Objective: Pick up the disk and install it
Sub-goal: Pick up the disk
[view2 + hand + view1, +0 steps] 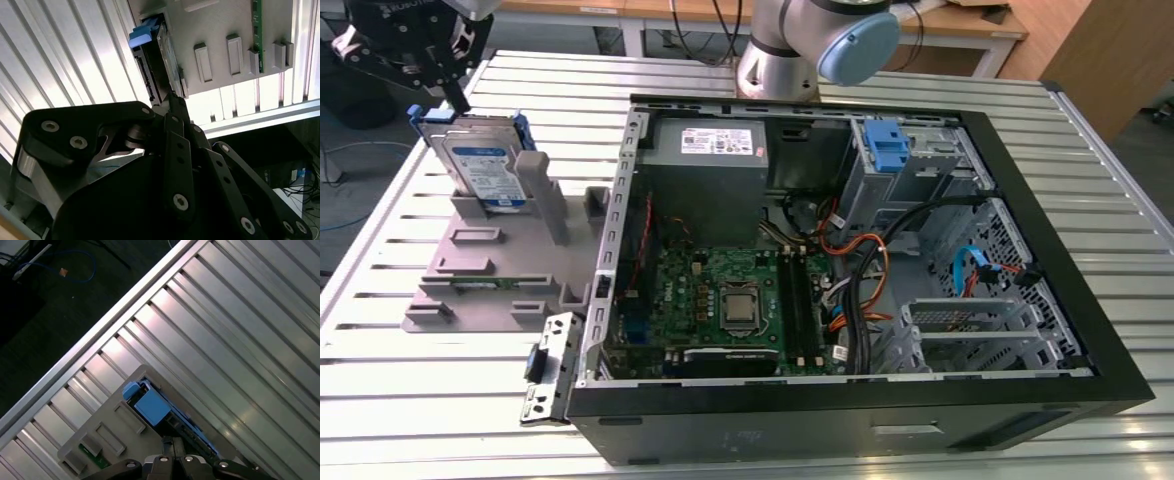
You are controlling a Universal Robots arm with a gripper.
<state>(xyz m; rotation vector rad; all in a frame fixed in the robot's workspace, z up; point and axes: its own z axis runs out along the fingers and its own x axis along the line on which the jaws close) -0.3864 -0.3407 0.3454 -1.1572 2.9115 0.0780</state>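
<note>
Disk (483, 165): it is standing on edge in the grey holder (480, 250) on the tabletop (400, 400), at the exterior view's left of the open computer case (854, 410).
Hand (454, 97): I am hovering it at the disk's top edge, drawn narrow and carrying nothing.
Handling: I am judging it stiff, fairly heavy and shock-sensitive. Its smooth metal faces could slip, so gripping across the blue rails (523, 122) looks safest.
Views: the exterior view is showing the label face. Both wrist views are showing the thin top edge beneath my hand.

Disk (483, 165) stands in holder (480, 270) beside computer case (854, 400)
</note>
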